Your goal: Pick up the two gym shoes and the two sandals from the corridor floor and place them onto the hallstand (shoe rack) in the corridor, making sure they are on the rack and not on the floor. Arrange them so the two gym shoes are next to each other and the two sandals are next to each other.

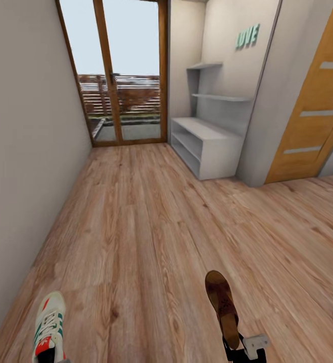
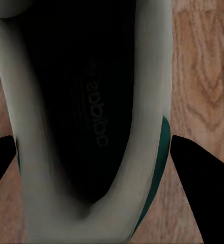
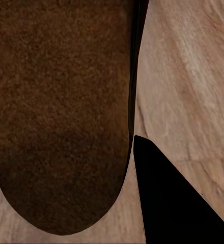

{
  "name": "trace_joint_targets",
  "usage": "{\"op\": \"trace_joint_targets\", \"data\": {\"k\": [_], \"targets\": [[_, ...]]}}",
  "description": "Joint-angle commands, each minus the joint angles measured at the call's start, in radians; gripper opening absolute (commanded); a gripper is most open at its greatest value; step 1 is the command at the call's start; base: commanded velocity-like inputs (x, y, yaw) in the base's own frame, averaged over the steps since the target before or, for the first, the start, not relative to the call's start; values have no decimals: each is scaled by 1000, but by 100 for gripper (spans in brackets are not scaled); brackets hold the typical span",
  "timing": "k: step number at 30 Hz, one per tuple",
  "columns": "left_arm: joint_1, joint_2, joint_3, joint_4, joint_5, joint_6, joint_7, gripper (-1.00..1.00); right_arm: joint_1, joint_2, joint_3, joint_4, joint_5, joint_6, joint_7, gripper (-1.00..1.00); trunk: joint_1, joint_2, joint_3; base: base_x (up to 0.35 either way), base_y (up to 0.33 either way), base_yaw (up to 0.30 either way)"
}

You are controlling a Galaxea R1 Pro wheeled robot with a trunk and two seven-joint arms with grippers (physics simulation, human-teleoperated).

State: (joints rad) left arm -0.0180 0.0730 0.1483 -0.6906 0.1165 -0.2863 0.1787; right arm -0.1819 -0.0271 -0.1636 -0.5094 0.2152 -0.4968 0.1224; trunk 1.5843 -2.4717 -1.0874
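Observation:
One gym shoe (image 1: 49, 322), cream with green stripes and a red tongue tab, is at the bottom left of the head view, toe pointing up the corridor. My left gripper (image 1: 48, 356) is shut on its heel; in the left wrist view both black fingers (image 2: 198, 188) press the sides of the gym shoe (image 2: 91, 101). A dark brown sandal (image 1: 222, 302) is at the bottom right, with my right gripper (image 1: 237, 352) shut on its open back. The right wrist view shows the sandal's insole (image 3: 61, 112) beside a black finger (image 3: 168, 203). The pale grey hallstand (image 1: 207, 141) stands far ahead on the right.
The wood-plank corridor floor (image 1: 151, 222) runs ahead to a glazed wooden door (image 1: 126, 75). A plain wall (image 1: 25, 151) lines the left side. An orange wooden door (image 1: 313, 111) stands right of the hallstand, past a wall corner (image 1: 257, 151).

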Motion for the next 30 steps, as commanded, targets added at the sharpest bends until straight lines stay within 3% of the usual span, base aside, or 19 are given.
{"op": "trace_joint_targets", "data": {"k": [1, 30], "targets": [[0, 1, -3, 0, 8, -4, 5, -100, -1, 1, -8, 0, 4, -3, 8, -100, 0, 0, -1, 340, 0, 0], [0, 1, -2, 0, 8, -4, 5, -100, -1, 1, -8, -3, 3, -3, 7, -100, 0, 0, -1, 340, 0, 8]]}}
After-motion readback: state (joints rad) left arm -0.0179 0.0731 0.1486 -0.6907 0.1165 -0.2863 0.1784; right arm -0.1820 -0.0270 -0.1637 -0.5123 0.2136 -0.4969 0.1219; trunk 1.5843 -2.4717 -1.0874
